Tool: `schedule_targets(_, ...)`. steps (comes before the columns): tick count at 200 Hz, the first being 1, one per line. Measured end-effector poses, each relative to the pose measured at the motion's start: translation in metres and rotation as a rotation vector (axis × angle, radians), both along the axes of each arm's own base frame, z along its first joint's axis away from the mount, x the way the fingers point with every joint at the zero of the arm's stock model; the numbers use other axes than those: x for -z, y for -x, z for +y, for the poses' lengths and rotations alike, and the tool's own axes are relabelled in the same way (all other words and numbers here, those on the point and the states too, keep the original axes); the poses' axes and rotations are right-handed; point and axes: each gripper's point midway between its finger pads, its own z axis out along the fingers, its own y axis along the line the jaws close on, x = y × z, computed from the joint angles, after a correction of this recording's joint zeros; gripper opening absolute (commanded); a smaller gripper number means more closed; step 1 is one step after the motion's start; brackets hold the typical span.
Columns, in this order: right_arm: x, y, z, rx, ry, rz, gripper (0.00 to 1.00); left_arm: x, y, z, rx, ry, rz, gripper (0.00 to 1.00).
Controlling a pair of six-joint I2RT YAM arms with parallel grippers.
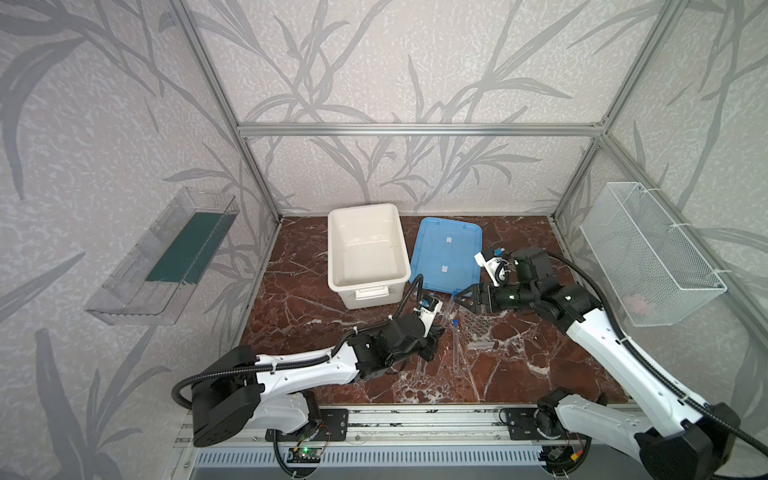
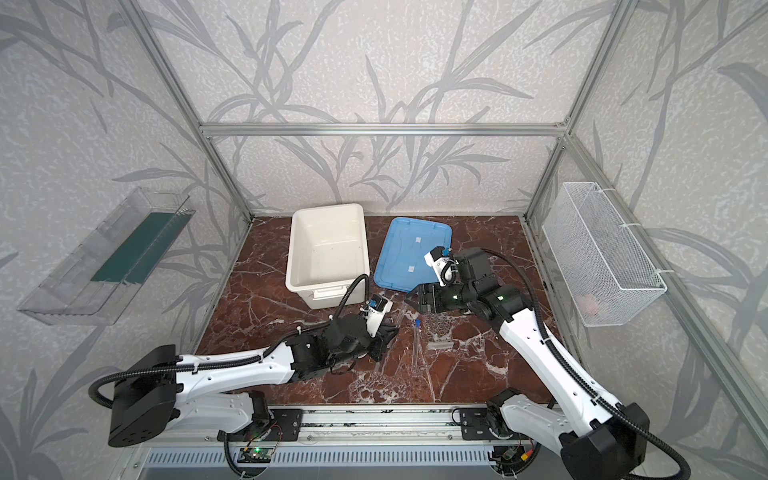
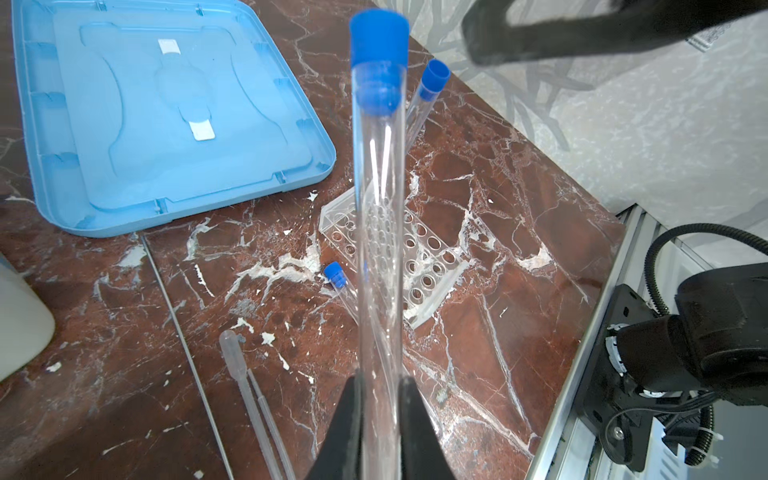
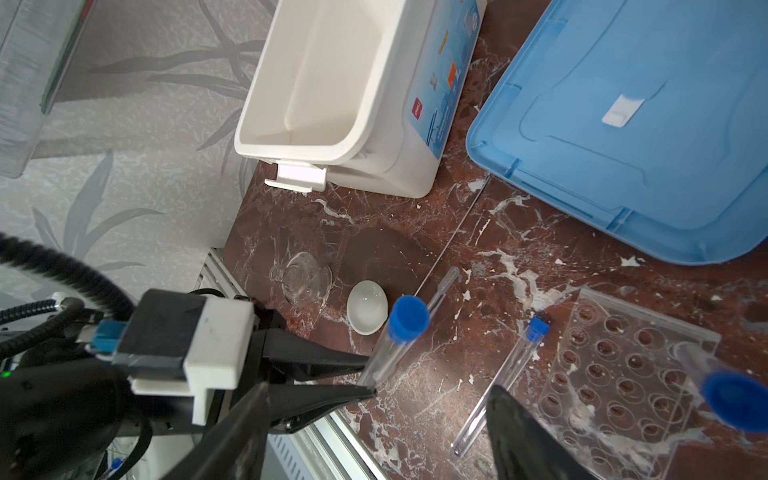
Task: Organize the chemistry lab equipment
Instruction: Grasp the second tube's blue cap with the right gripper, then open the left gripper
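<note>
1 blue-capped tube (image 3: pixel 379 208) sits clamped in left gripper (image 3: pixel 380 384).

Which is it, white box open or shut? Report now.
Open. The white box has no lid on it; the blue lid lies flat on the table beside it.

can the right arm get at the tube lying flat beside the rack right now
Probably yes. The right gripper hangs open close to the lying tube, which lies uncovered beside the rack. The left gripper, shut on the held tube, sits close, so room looks tight.
</note>
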Motion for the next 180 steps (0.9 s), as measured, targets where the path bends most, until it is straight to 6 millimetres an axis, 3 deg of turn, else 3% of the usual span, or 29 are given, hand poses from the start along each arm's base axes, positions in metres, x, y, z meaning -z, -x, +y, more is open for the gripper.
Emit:
schedule_targets(46,0.015,-0.016,0.022,-0.025,-0.048,0.068,0.49,-0.003,-0.001,-0.002,0.004,0.011,-0.016,0.15)
schedule_targets(101,0.014,-0.018,0.028,-0.033,-0.077,0.082,0.23,-0.004,-0.001,-0.002,0.005,0.013,-0.024,0.15)
schedule_targets(150,0.015,-0.019,0.028,-0.027,-0.077,0.08,0.15,-0.005,-0.002,-0.002,0.003,0.016,-0.028,0.16)
schedule_targets(164,0.015,-0.019,0.028,-0.026,-0.076,0.08,0.14,-0.005,-0.002,-0.002,0.002,0.016,-0.028,0.23)
schedule_targets(180,0.016,-0.019,0.028,-0.025,-0.076,0.078,0.14,-0.005,-0.002,-0.002,0.0,0.014,-0.03,0.45)
